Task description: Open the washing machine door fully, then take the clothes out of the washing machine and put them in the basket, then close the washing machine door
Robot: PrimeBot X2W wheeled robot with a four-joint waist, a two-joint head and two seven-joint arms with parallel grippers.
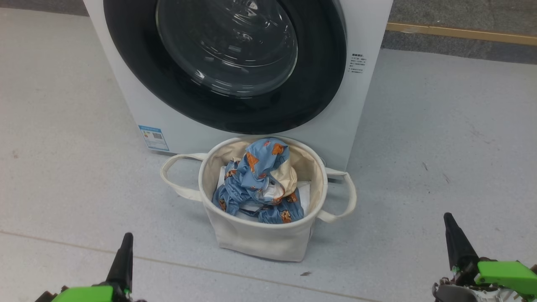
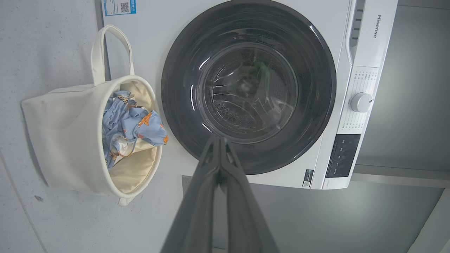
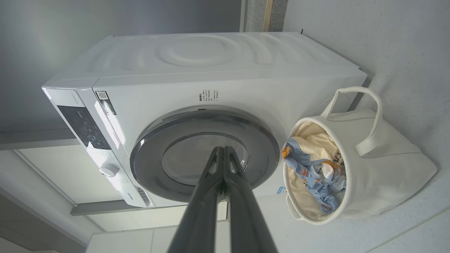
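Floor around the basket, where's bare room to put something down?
Bare floor lies wide left of the basket and washing machine, and as wide to their right. A bare strip also runs between the basket and the shut left gripper and right gripper. Crowded: the basket sits close before the machine's front, and clothes heap inside it.

Bright, even light; shadows soft, faint one at basket (image 1: pixel 260 239) base. Glare streaks on washing machine door (image 1: pixel 226 46) glass, approx 7 o'clock, head view. Wrist views bend straight lines at edges.

Pale grey floor (image 1: pixel 440 147), yellow strip (image 1: pixel 461 32), dark speck (image 1: pixel 306 273)
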